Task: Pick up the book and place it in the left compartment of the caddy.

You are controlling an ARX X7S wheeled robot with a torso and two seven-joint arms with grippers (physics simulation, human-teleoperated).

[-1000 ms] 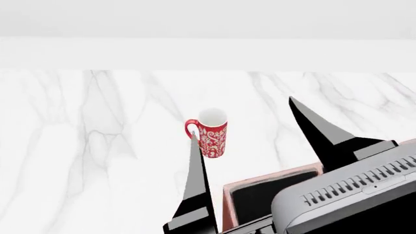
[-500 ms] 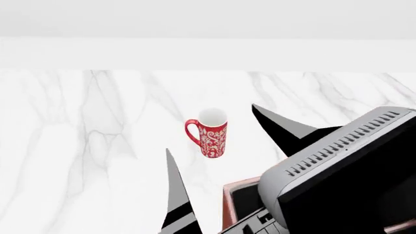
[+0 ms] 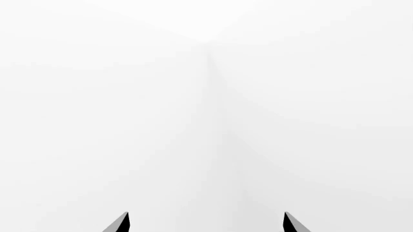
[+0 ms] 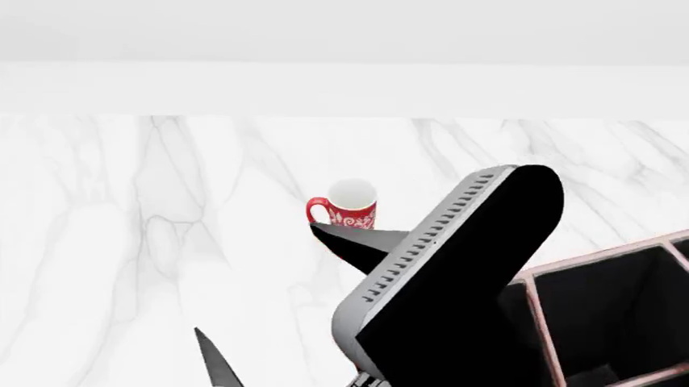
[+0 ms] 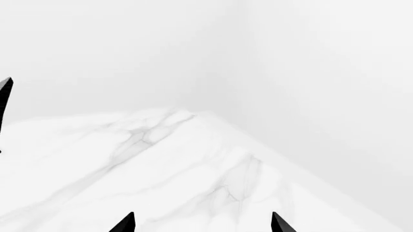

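Book: hidden or out of frame in all three views; I cannot tell where it lies.

Caddy [image 4: 603, 260]: at the near right corner of the tabletop [image 4: 129, 242], pale rim toward the camera, partly covered by an arm. Its wide black-lined slot [image 4: 614, 318] lies just beside the arm's grey vented housing [image 4: 431, 258].

Mug [image 4: 347, 205]: red, patterned, upright near the middle of the tabletop, its lower part covered by a black finger [image 4: 361, 239].

My left gripper [image 3: 206, 215]: jaws spread wide, nothing between them; only the two tips show, against blank white walls.

My right gripper [image 5: 202, 215]: jaws likewise spread wide and empty, held above the marble and facing a far corner of the tabletop where two walls meet.
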